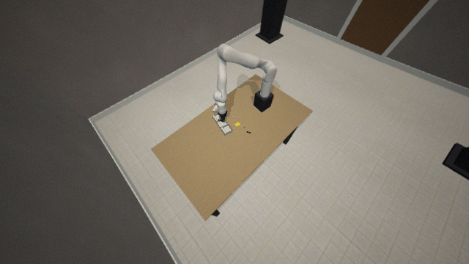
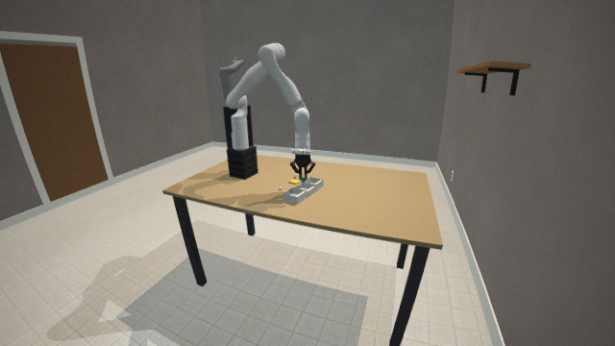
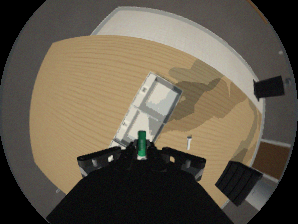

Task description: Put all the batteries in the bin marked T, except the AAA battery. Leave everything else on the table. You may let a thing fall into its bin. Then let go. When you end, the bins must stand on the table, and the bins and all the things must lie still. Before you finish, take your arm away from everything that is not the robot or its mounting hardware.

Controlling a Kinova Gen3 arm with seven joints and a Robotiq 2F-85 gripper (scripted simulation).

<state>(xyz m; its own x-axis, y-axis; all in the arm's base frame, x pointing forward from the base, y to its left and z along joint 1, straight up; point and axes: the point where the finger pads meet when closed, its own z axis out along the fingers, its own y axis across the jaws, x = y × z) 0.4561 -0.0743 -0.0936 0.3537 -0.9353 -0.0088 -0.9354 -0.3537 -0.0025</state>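
A slim green battery [image 3: 141, 147] stands upright between the dark fingertips of the gripper [image 3: 141, 157], low in the middle of the wrist view; the claw is pinched on it, the pads pressed against its sides. Just above it in that view lies the row of grey bins [image 3: 148, 115], a strip of three joined compartments running from lower left to upper right, and the battery hangs over the near end of the strip; which compartment carries the T cannot be read at this size. In the exterior view the gripper [image 2: 303, 177] points straight down at the far end of the bins [image 2: 303, 190], a fleck of green showing at its tips. To the left of the bins there, a small yellow block [image 2: 293, 182] rests on the wooden table [image 2: 365, 207], and a tiny pale thing [image 2: 280, 188] lies a little further left, probably another small battery. In the top view the bins [image 1: 223, 125] sit near the middle of the frame with the yellow block [image 1: 237, 124] just right of them and two dark specks [image 1: 248, 131] beyond it. The white arm [image 1: 242, 60] arches up from a black pedestal [image 1: 262, 106] at the table's upper corner.
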